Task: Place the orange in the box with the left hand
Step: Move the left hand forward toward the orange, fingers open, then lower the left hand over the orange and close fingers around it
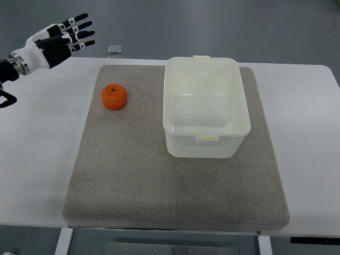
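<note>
Well apart: hand [64,36] (open), orange [114,97].

no readable text, label, brand, number or sign anywhere in view. orange [114,97]: plain skin, no sticker. box [205,106]: blank translucent walls, no print. grey mat [159,180] and white table [37,159]: unmarked. small grey object [115,50] at far table edge: too small to tell any marking. left hand [61,38]: no legible lettering.
</note>
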Action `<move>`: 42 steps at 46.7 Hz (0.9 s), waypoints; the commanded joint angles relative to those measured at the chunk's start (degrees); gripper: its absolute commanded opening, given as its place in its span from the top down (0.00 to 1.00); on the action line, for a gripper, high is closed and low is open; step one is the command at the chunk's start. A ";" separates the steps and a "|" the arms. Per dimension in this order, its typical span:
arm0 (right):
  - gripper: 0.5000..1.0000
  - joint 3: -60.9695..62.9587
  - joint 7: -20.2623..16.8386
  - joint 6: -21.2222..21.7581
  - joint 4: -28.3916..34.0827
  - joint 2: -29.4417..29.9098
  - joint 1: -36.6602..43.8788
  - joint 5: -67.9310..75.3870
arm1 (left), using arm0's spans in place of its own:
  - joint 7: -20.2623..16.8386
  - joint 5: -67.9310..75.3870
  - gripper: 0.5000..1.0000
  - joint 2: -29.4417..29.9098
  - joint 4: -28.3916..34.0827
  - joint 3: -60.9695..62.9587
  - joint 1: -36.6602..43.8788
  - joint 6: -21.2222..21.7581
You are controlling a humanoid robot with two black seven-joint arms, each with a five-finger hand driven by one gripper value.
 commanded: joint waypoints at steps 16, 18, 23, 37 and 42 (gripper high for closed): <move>0.15 0.00 0.00 0.00 -0.05 0.00 0.00 0.00 | -7.12 27.91 0.02 2.67 -2.72 -0.53 -1.44 0.00; 0.15 0.00 0.00 0.00 0.04 0.00 0.00 0.00 | -9.31 30.64 0.02 3.38 -3.68 -0.44 -1.44 0.00; 0.15 0.00 0.00 0.00 -0.05 0.00 0.00 0.00 | -13.01 37.32 0.02 4.78 -6.58 -0.44 -1.00 0.00; 0.15 0.00 0.00 0.00 -0.05 0.00 0.00 0.00 | -17.76 57.71 0.05 6.37 -14.14 -0.26 -0.74 0.00; 0.15 0.00 0.00 0.00 0.04 0.00 0.00 0.00 | -17.85 62.81 0.05 6.37 -16.25 0.53 -0.74 3.17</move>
